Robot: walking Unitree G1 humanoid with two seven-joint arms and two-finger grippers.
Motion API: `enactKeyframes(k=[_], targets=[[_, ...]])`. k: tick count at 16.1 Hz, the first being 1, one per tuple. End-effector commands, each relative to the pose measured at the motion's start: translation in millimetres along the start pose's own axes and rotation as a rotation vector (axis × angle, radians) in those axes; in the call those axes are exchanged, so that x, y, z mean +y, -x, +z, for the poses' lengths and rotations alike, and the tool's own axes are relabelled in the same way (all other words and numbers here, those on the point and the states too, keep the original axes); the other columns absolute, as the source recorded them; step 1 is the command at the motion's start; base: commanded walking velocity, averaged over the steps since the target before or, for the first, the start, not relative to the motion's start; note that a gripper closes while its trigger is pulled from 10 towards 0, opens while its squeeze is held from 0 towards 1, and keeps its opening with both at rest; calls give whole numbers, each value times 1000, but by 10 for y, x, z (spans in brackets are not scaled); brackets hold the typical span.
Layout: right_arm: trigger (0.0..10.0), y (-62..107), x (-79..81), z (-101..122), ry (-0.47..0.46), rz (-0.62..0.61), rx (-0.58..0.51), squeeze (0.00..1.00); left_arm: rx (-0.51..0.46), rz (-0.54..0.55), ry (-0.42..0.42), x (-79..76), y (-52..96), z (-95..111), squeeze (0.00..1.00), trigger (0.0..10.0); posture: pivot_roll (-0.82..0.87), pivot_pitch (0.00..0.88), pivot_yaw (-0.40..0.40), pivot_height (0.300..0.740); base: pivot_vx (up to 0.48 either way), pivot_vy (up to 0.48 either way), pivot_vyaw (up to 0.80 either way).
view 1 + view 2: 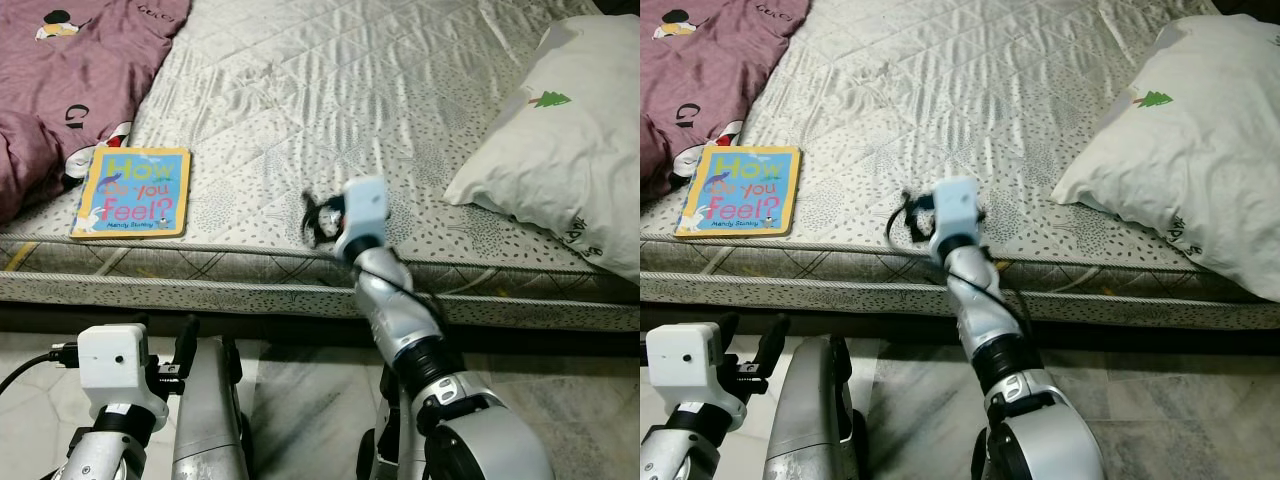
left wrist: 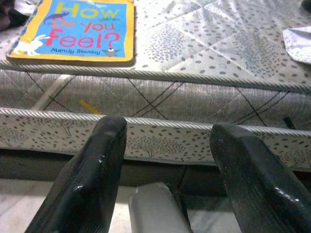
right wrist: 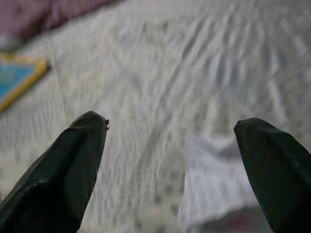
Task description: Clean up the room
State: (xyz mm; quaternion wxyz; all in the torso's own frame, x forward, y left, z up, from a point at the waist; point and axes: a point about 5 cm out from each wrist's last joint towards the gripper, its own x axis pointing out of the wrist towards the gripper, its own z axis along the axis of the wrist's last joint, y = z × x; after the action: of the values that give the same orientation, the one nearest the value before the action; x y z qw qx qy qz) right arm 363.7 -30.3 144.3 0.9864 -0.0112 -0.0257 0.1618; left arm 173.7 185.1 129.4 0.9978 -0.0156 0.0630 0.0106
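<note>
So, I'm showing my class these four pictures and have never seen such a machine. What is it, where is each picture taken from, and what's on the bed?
It is a walking humanoid robot with two silver arms, each ending in two black fingers. The two wide pictures come from cameras on its head, looking down at a bed. The other two come from cameras on its wrists, looking along the fingers. On the bed lie a book, a white pillow and a maroon blanket. The right gripper reaches over the bed, open and holding nothing. The left gripper is low beside the bed, also open and empty.
</note>
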Motion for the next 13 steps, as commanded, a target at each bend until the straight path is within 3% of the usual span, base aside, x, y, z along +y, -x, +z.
enactKeyframes(k=[1,4,8,13], targets=[[10000,59,308,-149,-29,52,61,0,4,13,-12,8,36,15,0,10000,262,283,-47,523,0,0,0],[10000,84,472,-222,54,102,79,0,0,15,-12,-1,29,25,0,10000,265,286,-46,523,0,0,0],[10000,46,490,-234,122,97,104,0,-4,15,-12,-11,21,37,0,10000,266,287,-50,523,0,0,0],[10000,26,334,-183,34,66,55,0,-17,17,-5,-40,0,46,0,10000,250,284,-60,523,0,0,0]])
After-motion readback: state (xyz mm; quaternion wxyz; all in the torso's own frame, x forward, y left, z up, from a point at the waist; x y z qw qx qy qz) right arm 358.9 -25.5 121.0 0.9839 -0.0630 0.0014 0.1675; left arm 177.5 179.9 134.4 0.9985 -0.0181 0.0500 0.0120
